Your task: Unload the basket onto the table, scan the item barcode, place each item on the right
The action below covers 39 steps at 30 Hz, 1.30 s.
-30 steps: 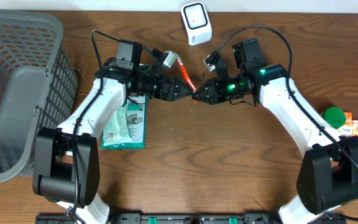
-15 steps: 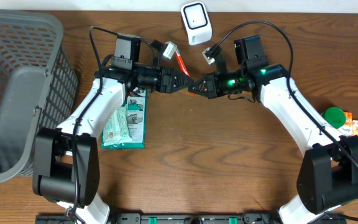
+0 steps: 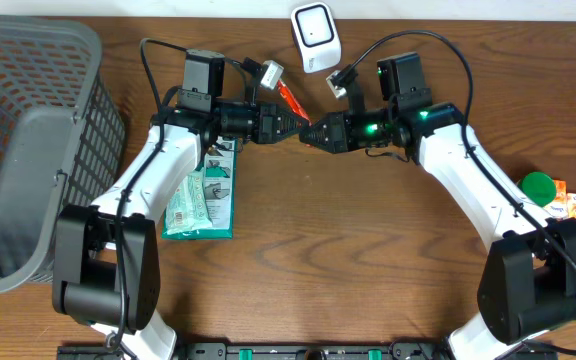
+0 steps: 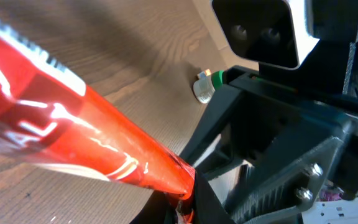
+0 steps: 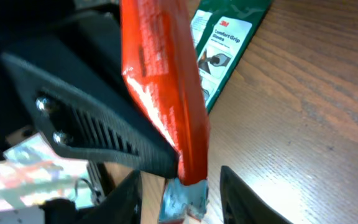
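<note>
Packet (image 3: 288,100) (red stick) clamped in left fingers (image 5: 104,134), long axis toward 11 o'clock; right fingers (image 5: 244,196) apart around its end. Barcode scanner (image 3: 315,35) at 12 o'clock.

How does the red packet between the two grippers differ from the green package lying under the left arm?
The red packet is long and narrow, while the green package is clearly wider. The red packet is up off the table, clamped in the left gripper, while the green package lies flat on the wood and no gripper touches it. The red packet is bright red with some white, and the green package has white printed areas. Both look like glossy sealed retail packs.
</note>
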Tool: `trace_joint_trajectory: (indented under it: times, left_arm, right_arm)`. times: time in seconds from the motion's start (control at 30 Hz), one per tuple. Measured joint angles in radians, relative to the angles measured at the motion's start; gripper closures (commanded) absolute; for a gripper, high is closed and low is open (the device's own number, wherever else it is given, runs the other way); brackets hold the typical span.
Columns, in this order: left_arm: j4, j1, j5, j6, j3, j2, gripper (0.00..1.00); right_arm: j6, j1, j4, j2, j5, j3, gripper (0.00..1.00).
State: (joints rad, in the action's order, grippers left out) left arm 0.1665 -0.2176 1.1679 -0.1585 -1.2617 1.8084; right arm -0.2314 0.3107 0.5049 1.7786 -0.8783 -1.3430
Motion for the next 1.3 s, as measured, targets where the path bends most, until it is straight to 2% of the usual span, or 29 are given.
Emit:
trace_joint_trajectory:
  times: [0.23,0.33,0.4,0.5,0.6,0.67,0.8,0.9,0.93,1.03,1.07,1.1,1.13,1.17,1.2,1.3]
  left_arm:
    - [0.069,-0.002,-0.066,-0.033,-0.004,0.000,0.93]
    - [0.291,-0.004,-0.172,-0.028,-0.049,0.003,0.93]
    - [0.489,-0.014,-0.298,-0.006,-0.137,0.011,0.93]
    - [0.747,-0.053,-0.534,0.039,-0.335,0.019,0.93]
    - [1.006,-0.136,-0.777,0.133,-0.597,0.019,0.93]
    - [1.107,-0.195,-0.887,0.206,-0.721,0.014,0.93]
    - [1.122,-0.307,-1.054,0.328,-0.793,-0.005,0.91]
    - [1.101,-0.371,-1.133,0.371,-0.789,0.007,0.91]
    - [1.101,-0.383,-1.145,0.377,-0.787,0.011,0.91]
    - [1.100,-0.414,-1.153,0.396,-0.779,0.019,0.92]
    - [1.100,-0.421,-1.154,0.404,-0.777,0.019,0.92]
    - [1.101,-0.426,-1.156,0.409,-0.777,0.019,0.93]
    - [1.102,-0.430,-1.156,0.416,-0.777,0.019,0.93]
    - [1.109,-0.431,-1.154,0.422,-0.777,0.019,0.92]
    - [1.126,-0.430,-1.146,0.429,-0.777,0.019,0.93]
    - [1.173,-0.413,-1.067,0.455,-0.776,0.023,0.92]
  right_arm:
    - [0.024,-0.069,0.071,0.000,-0.001,0.000,0.44]
    - [0.047,-0.156,0.150,0.000,0.001,0.000,0.41]
    - [0.068,-0.226,0.216,0.000,0.018,0.000,0.39]
    - [0.085,-0.301,0.275,0.000,0.071,0.000,0.35]
    - [0.092,-0.349,0.306,0.000,0.124,0.000,0.33]
    - [0.095,-0.357,0.316,0.000,0.150,0.001,0.30]
    - [0.102,-0.349,0.325,0.000,0.195,0.001,0.17]
    - [0.108,-0.340,0.331,0.000,0.249,0.001,0.15]
    - [0.108,-0.336,0.333,0.000,0.267,0.001,0.18]
    - [0.109,-0.327,0.336,0.000,0.289,0.001,0.51]
    - [0.117,-0.324,0.334,0.000,0.279,0.001,0.70]
    - [0.127,-0.324,0.328,0.000,0.253,0.001,0.94]
    - [0.134,-0.323,0.322,0.000,0.223,0.001,0.99]
    - [0.153,-0.325,0.307,0.000,0.164,0.002,0.99]
    - [0.173,-0.325,0.294,0.000,0.106,0.002,0.94]
    - [0.255,-0.323,0.268,0.000,-0.096,0.002,0.47]
